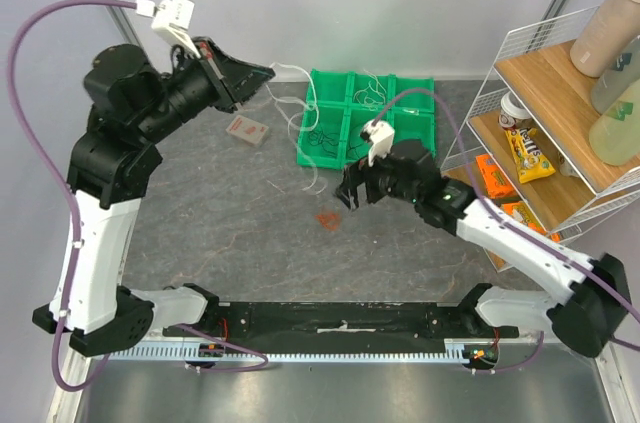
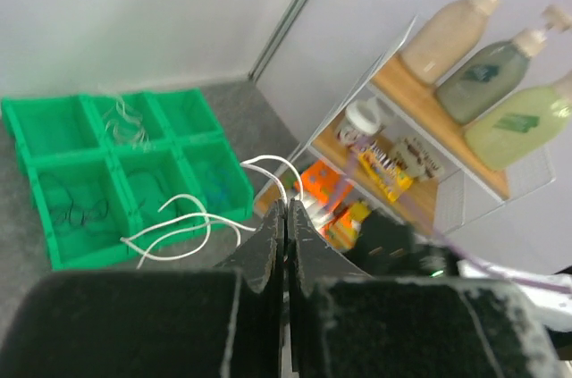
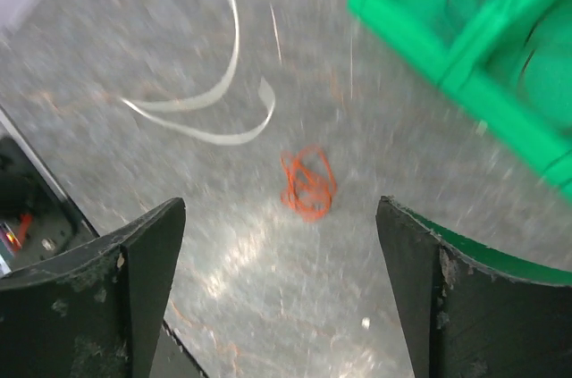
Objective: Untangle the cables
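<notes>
Now, left gripper: clenched on a white cable, raised above the table.
Cable in the grip: its loops hang free in front of the green tray.
Right gripper: released, spread wide, low over the table.
Red-orange cable: a small tangle on the table, under the right gripper's gap, touching neither side.
Tray: a black cable in a near compartment; possibly a blue one beside it, too faint to confirm.
Shelf rack: right of the tray, bottles on top.

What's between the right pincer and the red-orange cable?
Only bare tabletop; the right wrist view shows the red-orange cable lying just ahead of the open right pincer.
</notes>
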{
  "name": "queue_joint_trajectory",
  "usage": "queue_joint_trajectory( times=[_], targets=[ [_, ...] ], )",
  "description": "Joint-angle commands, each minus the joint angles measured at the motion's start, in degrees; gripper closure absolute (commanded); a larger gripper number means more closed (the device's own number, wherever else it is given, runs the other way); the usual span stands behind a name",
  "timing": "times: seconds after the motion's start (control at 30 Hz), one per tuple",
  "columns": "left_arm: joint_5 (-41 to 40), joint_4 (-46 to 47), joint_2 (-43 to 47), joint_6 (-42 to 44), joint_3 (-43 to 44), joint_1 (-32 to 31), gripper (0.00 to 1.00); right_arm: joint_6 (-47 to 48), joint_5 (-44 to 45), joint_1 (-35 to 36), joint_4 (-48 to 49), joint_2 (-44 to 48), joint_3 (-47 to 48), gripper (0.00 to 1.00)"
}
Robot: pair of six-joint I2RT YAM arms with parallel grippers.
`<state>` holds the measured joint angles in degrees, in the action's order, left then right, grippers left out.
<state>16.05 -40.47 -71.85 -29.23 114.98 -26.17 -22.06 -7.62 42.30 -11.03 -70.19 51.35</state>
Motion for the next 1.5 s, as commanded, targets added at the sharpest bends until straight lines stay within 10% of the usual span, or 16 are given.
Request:
queue_joint_trajectory(
  times=[0.0, 0.4, 1.47],
  targets=[
    [0.03, -4.43, -0.39, 0.41, -4.85, -0.1, 0.98, 6.86, 0.5, -1.17, -2.51, 4.36, 11.38, 0.04],
    [8.02, -8.66, -3.38, -2.76, -5.55, -0.02, 0.98, 3.44, -15.49, -1.08, 7.95, -5.21, 28.71, 0.06],
    [11.28, -8.84, -7.07, -7.59, -4.94, 0.86, 0.98, 3.43, -4.6, 6.12, 8.83, -10.22, 31.61, 0.43]
  ],
)
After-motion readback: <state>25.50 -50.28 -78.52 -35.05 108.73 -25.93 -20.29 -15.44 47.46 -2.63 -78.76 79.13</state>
